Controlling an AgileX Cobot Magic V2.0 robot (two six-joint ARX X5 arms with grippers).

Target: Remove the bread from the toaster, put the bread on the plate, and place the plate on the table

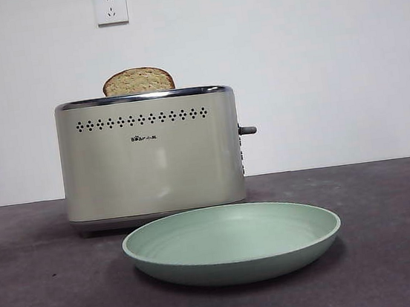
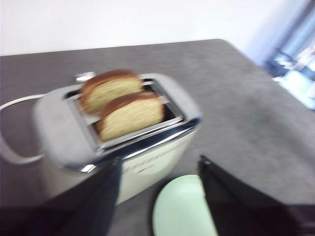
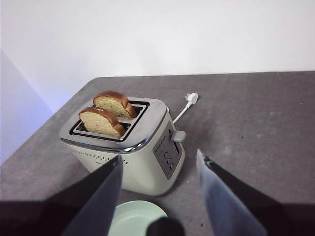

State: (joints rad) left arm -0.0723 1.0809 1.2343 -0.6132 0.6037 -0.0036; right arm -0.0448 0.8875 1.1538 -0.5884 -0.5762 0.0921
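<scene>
From the front, the toaster (image 1: 150,154) stands on the table (image 1: 42,293), and the plate (image 1: 232,241) sits on the table just in front of it. Only one round bread top (image 1: 138,81) pokes up over the chrome rim, and no arm shows here. In the left wrist view, which is blurry, two slices stand side by side in the slots. The bread (image 2: 130,115) in the slot closer to the plate is the one I would take first. The left gripper (image 2: 160,169) has its jaws about half open and holds nothing. The bread is ahead of it and a bit to one side, quite near, and the slice runs long the same way as the toaster slot. In the right wrist view, the right gripper (image 3: 158,167) is also about half open and holds nothing. The toaster sits farther ahead of it. So I think the left arm is nearer and should grab across the thin side of the slice.
</scene>
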